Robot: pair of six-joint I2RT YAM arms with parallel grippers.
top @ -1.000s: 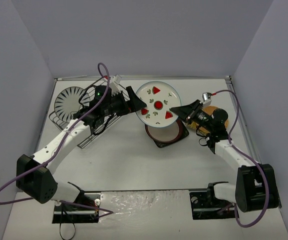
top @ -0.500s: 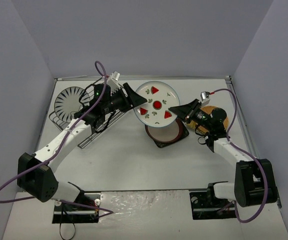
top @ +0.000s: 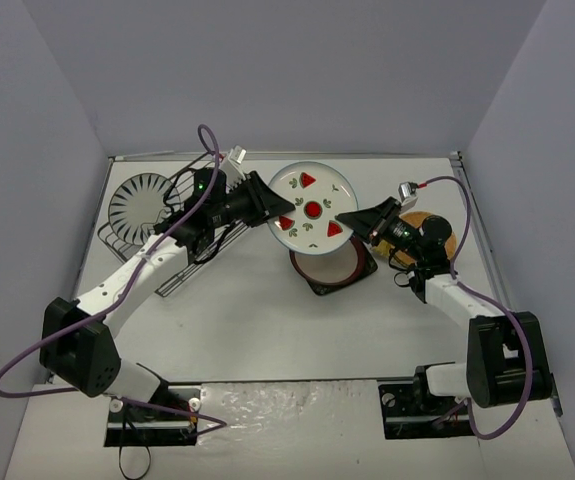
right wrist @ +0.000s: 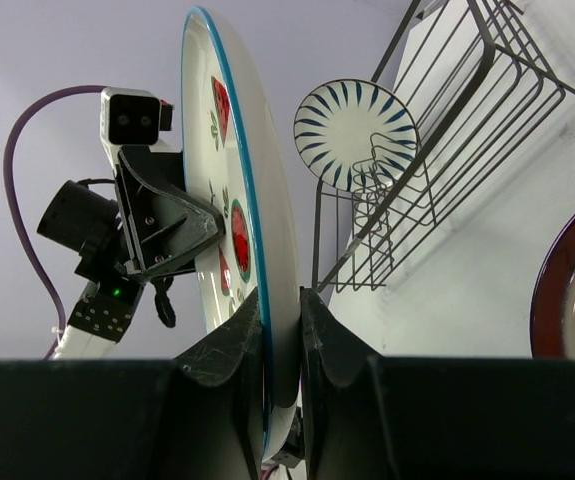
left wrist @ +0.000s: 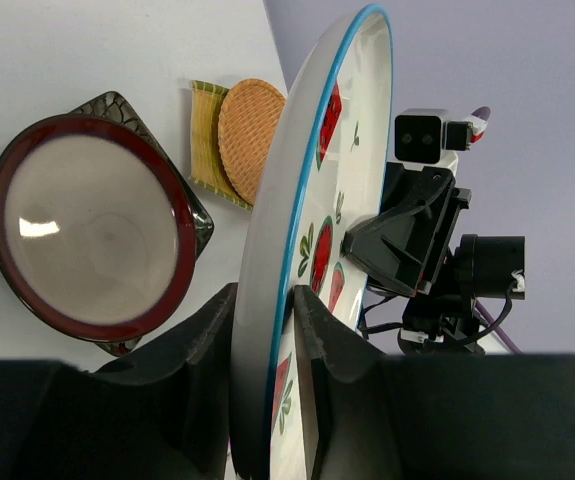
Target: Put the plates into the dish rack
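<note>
The white plate with red fruit motifs [top: 312,208] hangs tilted in the air between both arms. My left gripper [top: 283,217] is shut on its left rim, one finger on the back and one on the face [left wrist: 264,300]. My right gripper [top: 346,218] is shut on the opposite rim [right wrist: 282,300]. The dish rack [top: 108,241] of dark wire stands at the far left, with the black-striped plate [top: 139,205] upright in it [right wrist: 355,120]. Below the held plate, a red-brown-rimmed plate [top: 325,265] lies on the dark square plate [left wrist: 117,105]. An orange-tan plate [top: 437,232] lies behind the right arm.
A yellow-green woven mat [left wrist: 202,130] sits under the orange-tan plate. The rack's wire side [right wrist: 467,120] rises just left of the held plate. Grey walls close the table on three sides. Purple cables loop from both arms.
My left gripper's jaws have closed onto the fruit plate's left rim. The plate has shifted slightly. My right gripper has kept its hold.
</note>
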